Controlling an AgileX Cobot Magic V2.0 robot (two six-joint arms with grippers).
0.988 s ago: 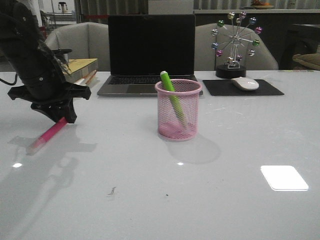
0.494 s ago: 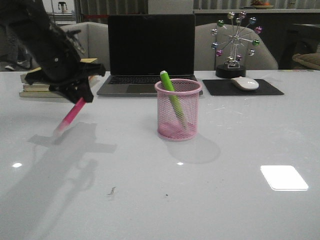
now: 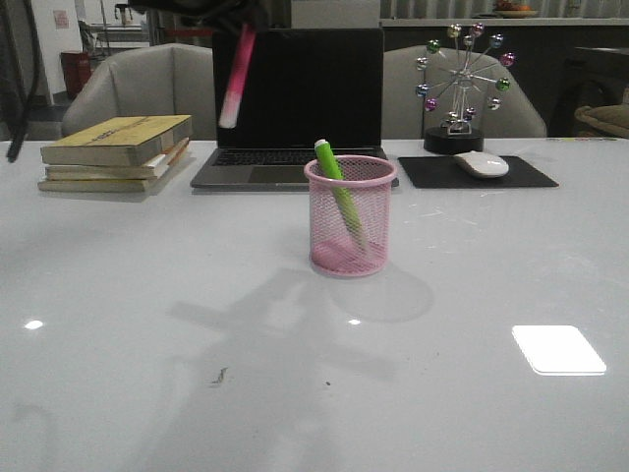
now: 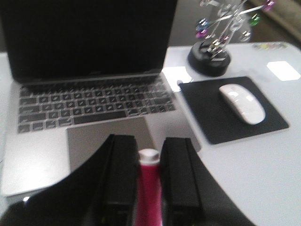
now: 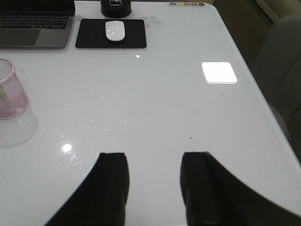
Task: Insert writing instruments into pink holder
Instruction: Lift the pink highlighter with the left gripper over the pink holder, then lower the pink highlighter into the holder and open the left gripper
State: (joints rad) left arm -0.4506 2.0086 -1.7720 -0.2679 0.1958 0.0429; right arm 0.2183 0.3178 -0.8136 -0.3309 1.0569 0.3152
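An open laptop [image 3: 295, 108] with a dark screen stands at the back of the white bench [image 3: 472, 295], its keyboard facing forward. To its left lies a stack of books [image 3: 116, 152], the top one yellow-green. To its right a black mouse pad [image 3: 423, 174] carries a white mouse [image 3: 482, 164], and just behind the pad stands a desk ornament [image 3: 460, 87], a wheel of coloured balls on a black round base. A bright rectangular light reflection [image 3: 558, 350] shows on the bench at the near right. Grey chairs [image 3: 147, 84] stand behind the bench
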